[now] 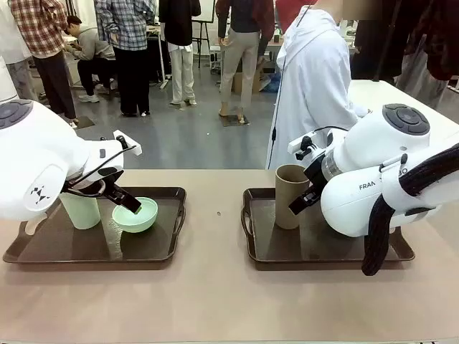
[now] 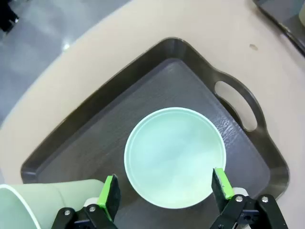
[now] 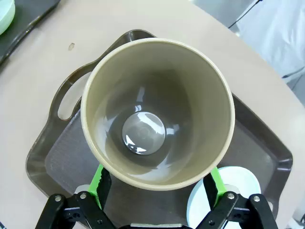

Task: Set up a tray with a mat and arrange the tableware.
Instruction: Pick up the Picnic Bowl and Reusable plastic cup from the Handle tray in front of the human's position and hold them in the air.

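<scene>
The right wrist cam catches a blue bowl (image 3: 238,186) at 5 o'clock from the brown tumbler (image 3: 157,112), partly cut off. From the front the right arm hides it, along with the right gripper (image 3: 158,186). Its fingers are spread either side of the tumbler, nothing grabbed. The left gripper (image 2: 164,191) is released too, straddling the mint bowl (image 2: 174,157), with the green tumbler (image 2: 47,202) at 8 o'clock.

Count on the surface (image 1: 215,301): two tumblers and two bowls. The left tray (image 1: 72,247) has the green pair, the right tray (image 1: 301,247) the rest.
</scene>
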{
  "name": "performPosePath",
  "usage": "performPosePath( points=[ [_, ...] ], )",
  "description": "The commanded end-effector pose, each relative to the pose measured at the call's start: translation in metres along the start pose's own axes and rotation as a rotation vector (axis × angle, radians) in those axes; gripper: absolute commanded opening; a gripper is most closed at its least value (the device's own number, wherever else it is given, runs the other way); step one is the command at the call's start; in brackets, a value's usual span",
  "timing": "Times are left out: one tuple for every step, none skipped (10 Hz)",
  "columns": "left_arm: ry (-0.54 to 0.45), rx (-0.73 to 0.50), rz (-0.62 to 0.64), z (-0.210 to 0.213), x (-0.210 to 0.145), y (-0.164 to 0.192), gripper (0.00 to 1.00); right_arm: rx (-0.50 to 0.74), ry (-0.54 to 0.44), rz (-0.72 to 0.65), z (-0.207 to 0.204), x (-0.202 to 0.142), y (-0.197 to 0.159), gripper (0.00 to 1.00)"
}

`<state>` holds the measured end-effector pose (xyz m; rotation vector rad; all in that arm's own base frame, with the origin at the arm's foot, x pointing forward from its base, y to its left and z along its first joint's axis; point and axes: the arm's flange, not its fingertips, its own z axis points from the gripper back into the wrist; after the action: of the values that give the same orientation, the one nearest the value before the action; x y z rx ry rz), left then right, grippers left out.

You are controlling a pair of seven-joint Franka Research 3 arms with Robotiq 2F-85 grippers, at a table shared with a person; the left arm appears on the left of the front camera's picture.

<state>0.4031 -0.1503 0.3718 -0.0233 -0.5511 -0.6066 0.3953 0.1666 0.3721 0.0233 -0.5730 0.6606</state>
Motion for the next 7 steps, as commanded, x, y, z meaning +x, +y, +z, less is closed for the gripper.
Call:
performPosePath(
  points=[
    [0.000,0.000,0.000,0.0000,0.0000,-0.0001,1.00,0.000,0.000,0.000,0.0000,0.0000,0.0000,1.00],
    [0.000,0.000,0.000,0.0000,0.0000,-0.0001,1.00,0.000,0.000,0.000,0.0000,0.0000,0.0000,1.00],
    [0.000,0.000,0.000,0.0000,0.0000,-0.0001,1.00,0.000,0.000,0.000,0.0000,0.0000,0.0000,1.00],
    [0.000,0.000,0.000,0.0000,0.0000,-0.0001,1.00,0.000,0.000,0.000,0.0000,0.0000,0.0000,1.00],
    [0.000,0.000,0.000,0.0000,0.0000,-0.0001,1.00,0.000,0.000,0.000,0.0000,0.0000,0.0000,1.00],
    [0.000,0.000,0.000,0.0000,0.0000,-0.0001,1.00,0.000,0.000,0.000,0.0000,0.0000,0.0000,1.00],
    [0.000,0.000,0.000,0.0000,0.0000,-0.0001,1.00,0.000,0.000,0.000,0.0000,0.0000,0.0000,1.00]
  ],
)
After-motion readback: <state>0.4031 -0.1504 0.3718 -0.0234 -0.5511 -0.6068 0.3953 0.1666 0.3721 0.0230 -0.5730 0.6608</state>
